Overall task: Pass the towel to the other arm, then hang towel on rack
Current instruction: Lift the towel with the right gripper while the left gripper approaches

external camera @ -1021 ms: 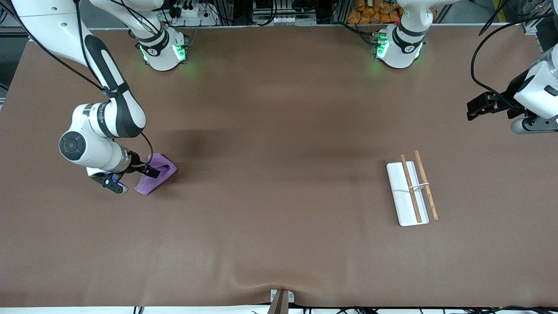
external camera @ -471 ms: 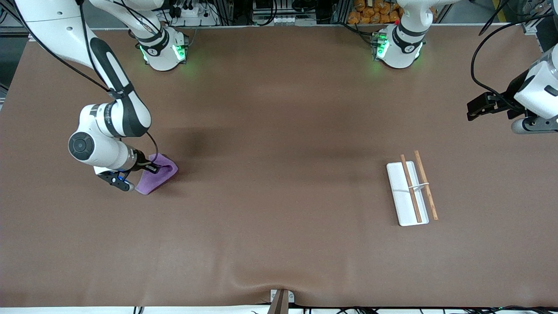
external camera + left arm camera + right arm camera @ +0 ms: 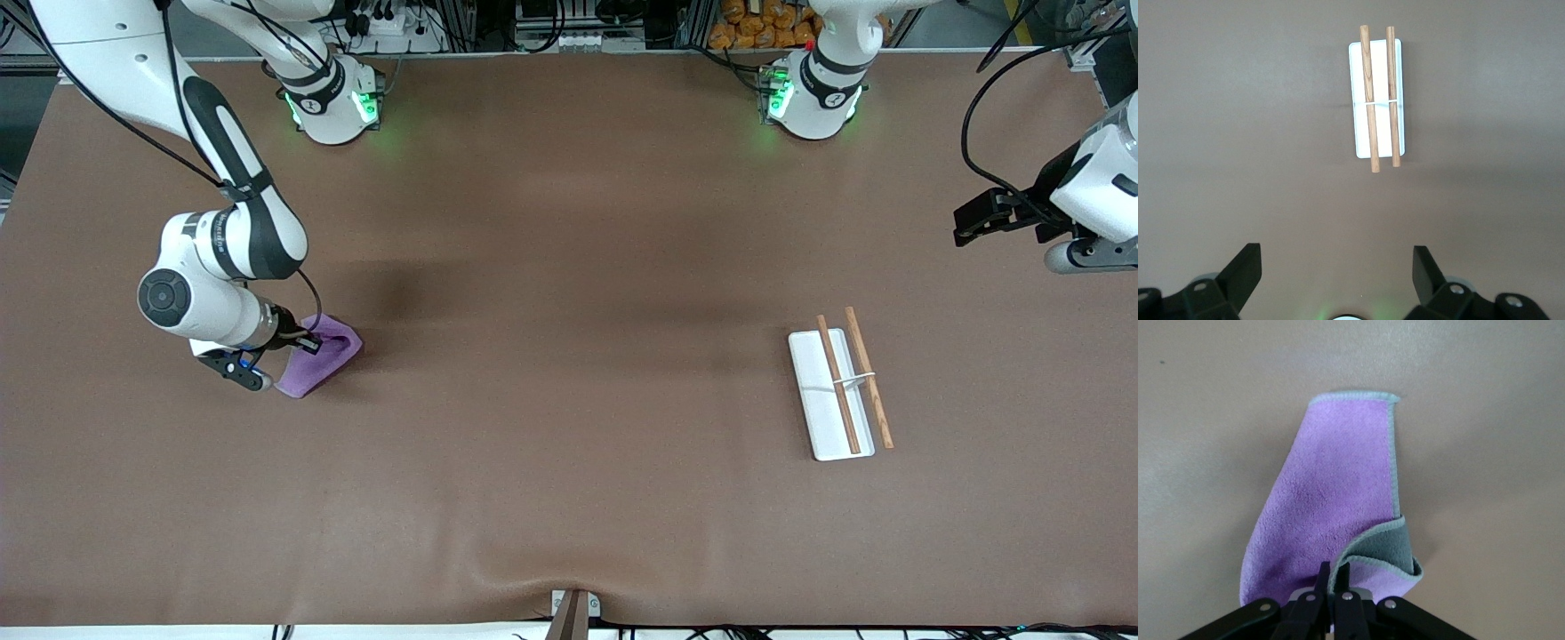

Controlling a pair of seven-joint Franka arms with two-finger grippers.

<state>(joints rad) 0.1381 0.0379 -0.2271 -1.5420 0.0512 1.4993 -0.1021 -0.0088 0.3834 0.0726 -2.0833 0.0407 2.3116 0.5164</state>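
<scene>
The purple towel lies folded on the brown table toward the right arm's end; it also shows in the right wrist view, with a grey-green hem. My right gripper is shut on the towel's folded edge, low at the table; it also shows in the right wrist view. The rack, a white base with two brown rods, lies toward the left arm's end and shows in the left wrist view. My left gripper is open and empty, held high at the table's end and waiting.
The brown table cover has a bulge at its edge nearest the front camera, by a small clamp. The two arm bases stand along the table's farthest edge.
My right arm has shifted slightly toward the table's middle and its gripper has closed on the towel's edge, drawing the fold in a little. The left arm has not moved.
</scene>
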